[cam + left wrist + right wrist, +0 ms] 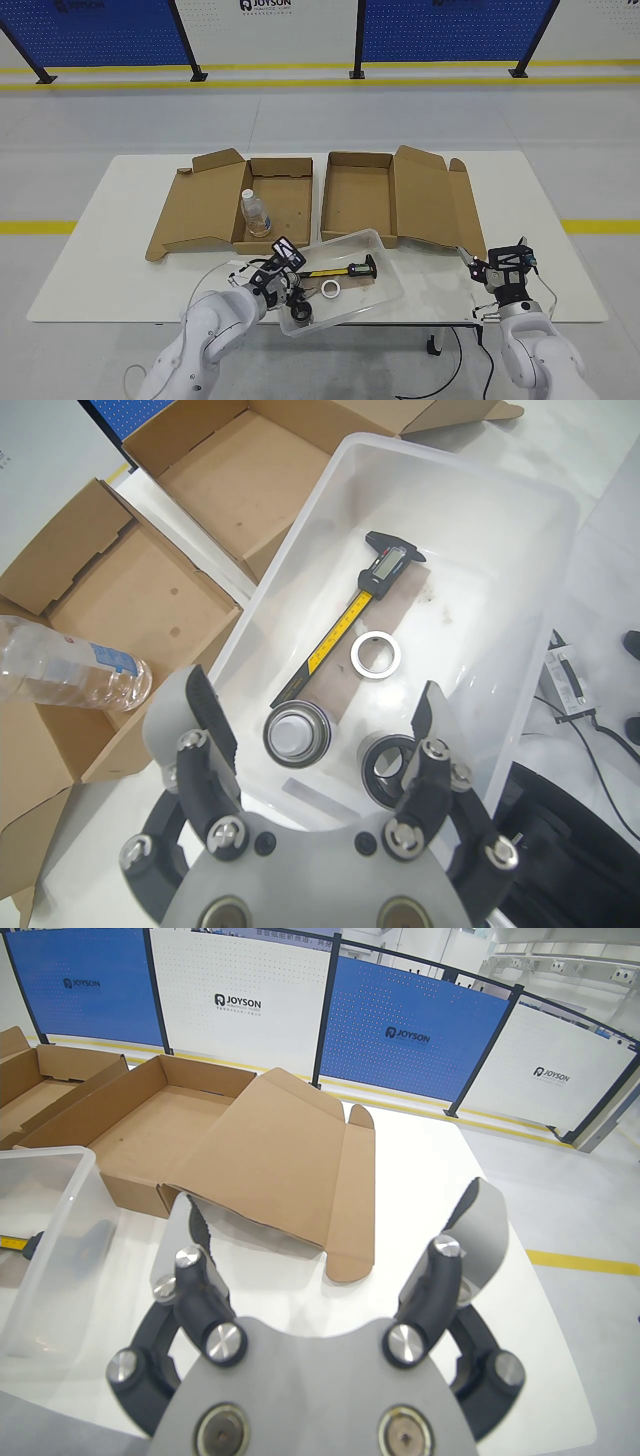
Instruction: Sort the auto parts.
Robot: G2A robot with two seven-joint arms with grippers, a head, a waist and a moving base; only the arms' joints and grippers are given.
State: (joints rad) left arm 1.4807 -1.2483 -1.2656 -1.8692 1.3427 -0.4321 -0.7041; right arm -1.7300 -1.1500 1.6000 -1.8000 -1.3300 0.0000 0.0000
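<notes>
On the white bench (120,250), near its front edge, you have a clear plastic bin (525,550) holding the auto parts. Four things lie on its floor:

- A digital caliper (345,625) with a yellow scale lies along the middle.
- A flat silver ring (375,654) lies just beside the caliper's beam.
- A round steel bearing cup (297,734) sits at the tip of the caliper's beam, at the end of the bin nearest the robot.
- A black-faced bearing (385,767) sits near the steel cup and is partly hidden behind one finger of the left gripper.

Your left gripper (312,685) hangs over that near end of the bin. Its fingers (200,700) are spread wide and hold nothing. The steel cup shows in the gap between them. You cannot tell from these views how high the fingers are above the parts.

Behind the bin, two shallow cardboard boxes stand open side by side. The left box (285,190) holds a clear plastic bottle (65,670), standing upright with a blue and white label. The right box (165,1128) has its lid flap folded out flat on the bench towards the robot's right.

Your right gripper (332,1193) is over the front right part of the bench, well apart from the bin. It faces the right box's open flap. Its fingers (480,1213) are also wide apart, with only bare bench between them.
</notes>
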